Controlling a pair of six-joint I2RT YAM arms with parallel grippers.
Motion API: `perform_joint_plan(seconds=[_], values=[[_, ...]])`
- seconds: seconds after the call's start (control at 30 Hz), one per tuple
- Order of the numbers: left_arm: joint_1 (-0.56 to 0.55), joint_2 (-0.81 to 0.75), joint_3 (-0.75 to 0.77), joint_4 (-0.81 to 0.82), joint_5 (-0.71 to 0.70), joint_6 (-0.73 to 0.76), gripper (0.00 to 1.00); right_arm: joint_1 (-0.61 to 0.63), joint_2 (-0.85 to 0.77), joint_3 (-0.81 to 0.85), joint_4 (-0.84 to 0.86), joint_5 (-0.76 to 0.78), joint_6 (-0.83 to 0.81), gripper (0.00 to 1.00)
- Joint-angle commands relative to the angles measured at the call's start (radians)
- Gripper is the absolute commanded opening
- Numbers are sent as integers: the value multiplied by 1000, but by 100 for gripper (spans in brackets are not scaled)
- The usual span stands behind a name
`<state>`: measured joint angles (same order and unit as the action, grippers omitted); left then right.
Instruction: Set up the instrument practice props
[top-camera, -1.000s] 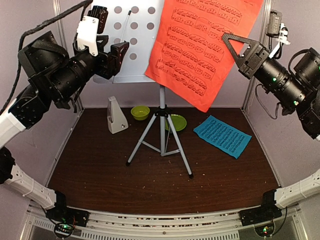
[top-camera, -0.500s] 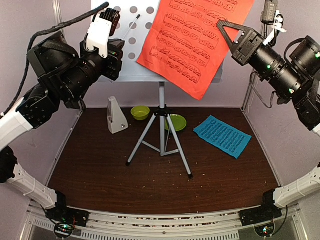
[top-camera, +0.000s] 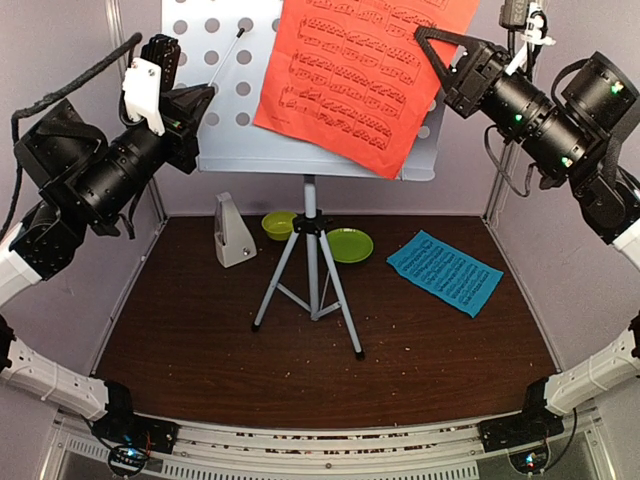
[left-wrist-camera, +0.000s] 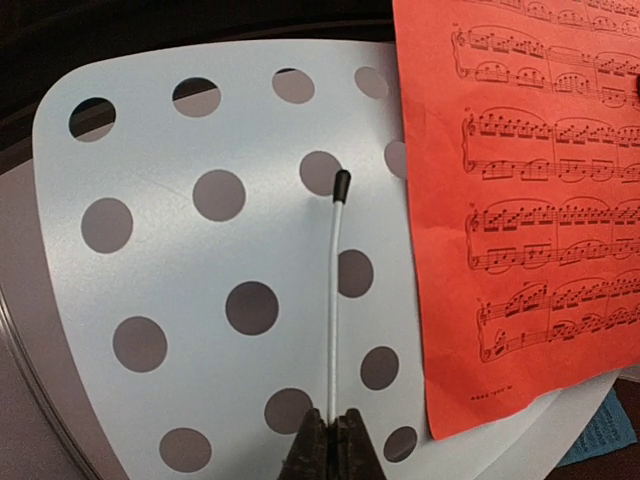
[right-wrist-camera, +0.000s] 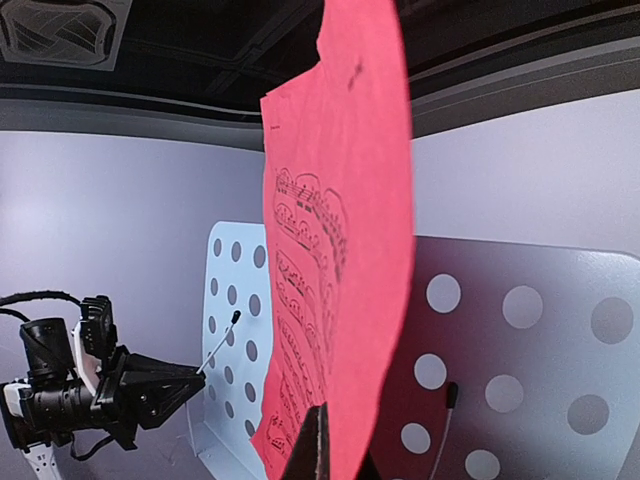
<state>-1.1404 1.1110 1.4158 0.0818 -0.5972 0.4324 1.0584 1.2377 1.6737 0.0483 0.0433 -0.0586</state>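
Note:
The pale grey perforated music-stand desk (top-camera: 225, 140) tops the grey tripod (top-camera: 311, 285) at the back centre. My left gripper (top-camera: 205, 95) is shut on the desk's thin white page-holder wire (left-wrist-camera: 334, 300), which ends in a black tip; the left wrist view shows the left gripper (left-wrist-camera: 331, 425) pinching it partway along, in front of the desk (left-wrist-camera: 200, 260). My right gripper (top-camera: 422, 36) is shut on the red music sheet (top-camera: 345, 75), held in front of the desk's right half. In the right wrist view the red sheet (right-wrist-camera: 350, 250) hangs edge-on from the right gripper (right-wrist-camera: 335, 445). The blue sheet (top-camera: 445, 272) and whitish metronome (top-camera: 232, 232) lie on the table.
A lime-green bowl (top-camera: 280, 224) and a lime-green plate (top-camera: 350, 245) sit behind the tripod legs. Pale walls close in the brown table (top-camera: 200, 340) on the left, right and back. A second page-holder wire (right-wrist-camera: 445, 420) shows on the desk's right side.
My left gripper has shut on the page-holder wire. The stand has shifted a little left. My right gripper has carried the red sheet up and left across the desk.

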Motion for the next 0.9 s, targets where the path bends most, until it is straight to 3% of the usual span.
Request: perform_joint_plan(seconds=[0.0,0.33,0.87], values=[[30,-24,-19,90,138,13,0,-22,44,68,-13,-94,-61,0],[83,-61,-89,138,248,-30,0,-50,154,160,-5,-194,-67,0],[93,-66,-115,169,301,-26,0,-91,377,386,-49,-373,-86,0]])
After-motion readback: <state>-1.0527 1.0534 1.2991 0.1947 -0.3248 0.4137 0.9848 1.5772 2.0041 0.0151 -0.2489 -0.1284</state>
